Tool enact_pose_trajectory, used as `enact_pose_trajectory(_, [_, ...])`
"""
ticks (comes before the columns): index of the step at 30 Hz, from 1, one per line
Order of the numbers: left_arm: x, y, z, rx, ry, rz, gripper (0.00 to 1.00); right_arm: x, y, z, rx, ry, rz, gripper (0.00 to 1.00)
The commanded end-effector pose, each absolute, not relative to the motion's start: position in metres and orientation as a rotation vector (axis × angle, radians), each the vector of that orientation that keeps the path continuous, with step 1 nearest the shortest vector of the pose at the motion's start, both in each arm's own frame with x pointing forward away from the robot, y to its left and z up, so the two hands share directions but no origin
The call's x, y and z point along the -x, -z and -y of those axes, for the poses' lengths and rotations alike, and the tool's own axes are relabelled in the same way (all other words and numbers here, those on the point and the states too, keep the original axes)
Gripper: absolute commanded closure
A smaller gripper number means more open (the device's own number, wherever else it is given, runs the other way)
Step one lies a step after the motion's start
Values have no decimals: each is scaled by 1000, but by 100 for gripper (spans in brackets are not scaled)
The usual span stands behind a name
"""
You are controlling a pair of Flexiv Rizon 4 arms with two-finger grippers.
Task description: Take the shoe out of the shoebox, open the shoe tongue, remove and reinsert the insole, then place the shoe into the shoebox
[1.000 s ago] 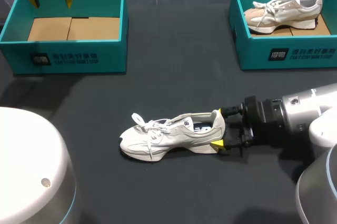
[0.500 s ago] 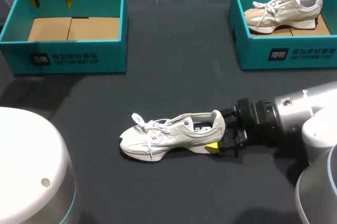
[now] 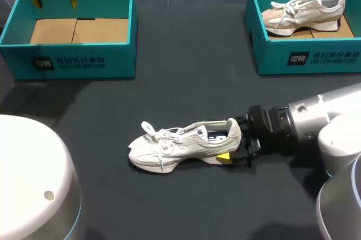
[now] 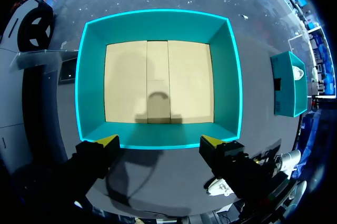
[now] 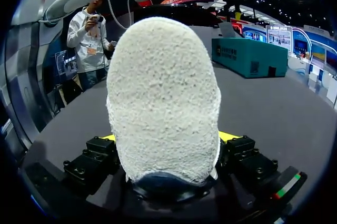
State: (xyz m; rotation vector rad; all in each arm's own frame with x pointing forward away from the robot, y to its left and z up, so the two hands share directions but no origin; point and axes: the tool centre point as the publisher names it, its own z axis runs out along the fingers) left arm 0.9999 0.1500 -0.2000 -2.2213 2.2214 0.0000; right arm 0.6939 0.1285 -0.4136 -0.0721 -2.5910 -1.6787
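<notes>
Right now the shoe point(image 3: 180, 145) stands on its sole on the table point(image 3: 186, 70), toward the near edge and about midway along it. Its toe points to the left edge and its heel to the right. It is out of the box, so I judge the first step done. The laces look tied and the tongue lies flat, so opening it has yet to begin.

My right claw point(image 3: 234, 141) sits at the heel, low and level with the tabletop, with the heel filling the space inside it. It does not pinch the heel yet but only straddles it. I take this as the moment of getting a hold on the heel, to steady the shoe.

My left claw point(image 4: 159, 142) hangs spread and empty over the near side of the left shoebox point(image 3: 79, 59), at the far left corner. That box shows only its bare cardboard floor. The right shoebox point(image 3: 307, 59), at the far right corner, holds a second shoe point(image 3: 304, 11).

Next I would need a firm, centred hold on the heel. Then my left claw has to cross from its corner to the laces and lift the tongue without dragging the shoe.
</notes>
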Motion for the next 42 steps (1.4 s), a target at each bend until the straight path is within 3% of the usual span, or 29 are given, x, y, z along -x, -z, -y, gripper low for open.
enact_pose_trajectory(1, [-1000,200,-150,2221,0,-2222,0,-695,417,-134,59,1675,2589,100])
enact_pose_trajectory(42, [-1000,200,-150,2221,0,-2222,0,-692,414,-120,114,1686,2641,100])
